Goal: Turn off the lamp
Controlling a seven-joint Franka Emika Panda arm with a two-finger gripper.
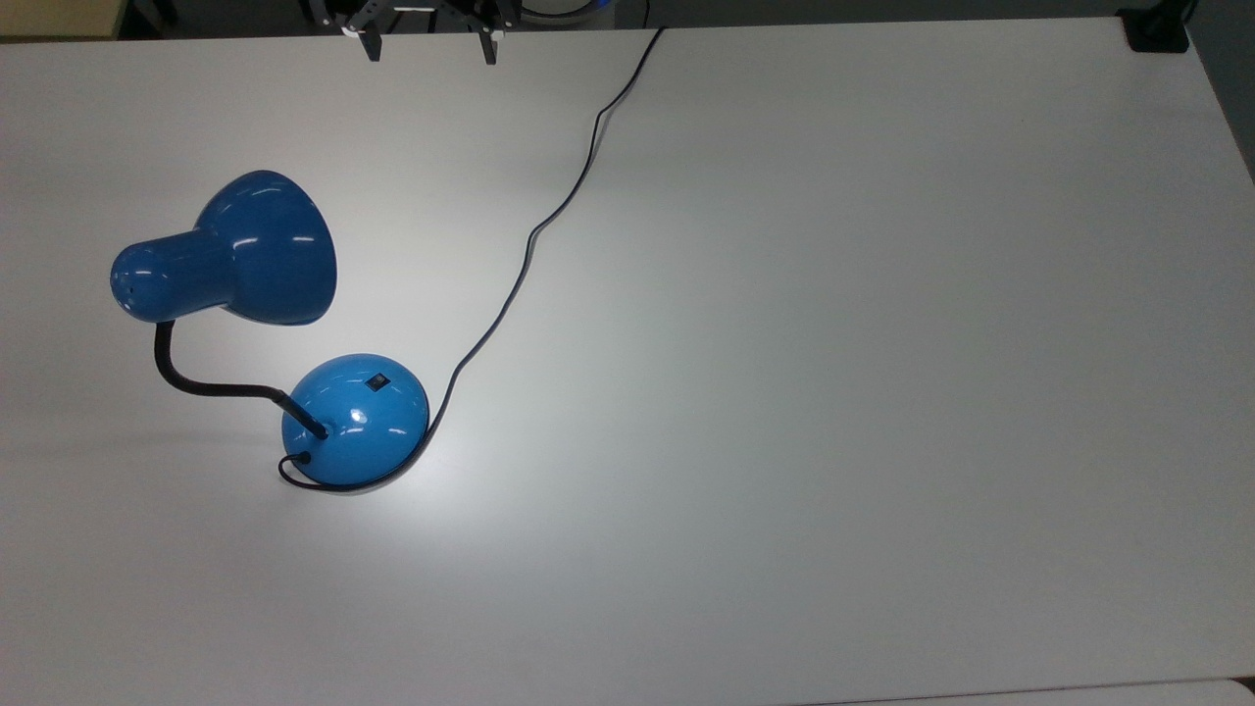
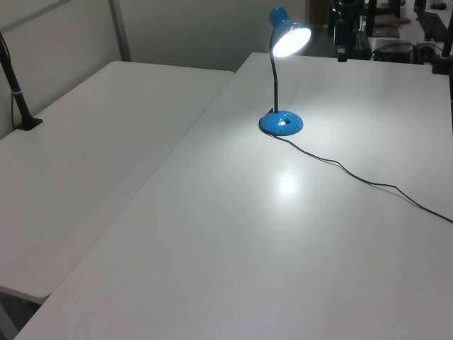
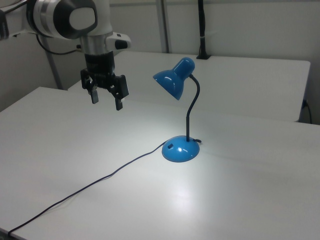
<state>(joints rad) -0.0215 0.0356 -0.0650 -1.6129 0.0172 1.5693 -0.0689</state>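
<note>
White surface [image 1: 784, 392] fills the scene, broad and bare across the top view's right half, plenty of room there. Robot arm [image 3: 75, 20] hangs over the right view's far left, and its gripper [image 3: 105, 95] hovers above the surface with the jaws spread apart, holding nothing. In the top view the gripper [image 1: 428, 44] sits at the far edge, fingers [image 1: 372, 47] pointing down. The lamp [image 1: 294, 333] stands well apart from it, toward the top view's left; in the right view the lamp [image 3: 181, 115] is to the right of the gripper, with open surface between them. It's lit: in the left view the shade [image 2: 289, 35] glows and a bright patch lies on the surface. Blue shade [image 1: 240, 250], tilted on a bent black neck [image 1: 211, 382]. Domed base [image 1: 358, 417] upright, flat on the surface. Thin cord [image 1: 549, 211] snakes from the base to the far edge. Smallest of all, the black switch [image 1: 377, 382] on top of the base.
</note>
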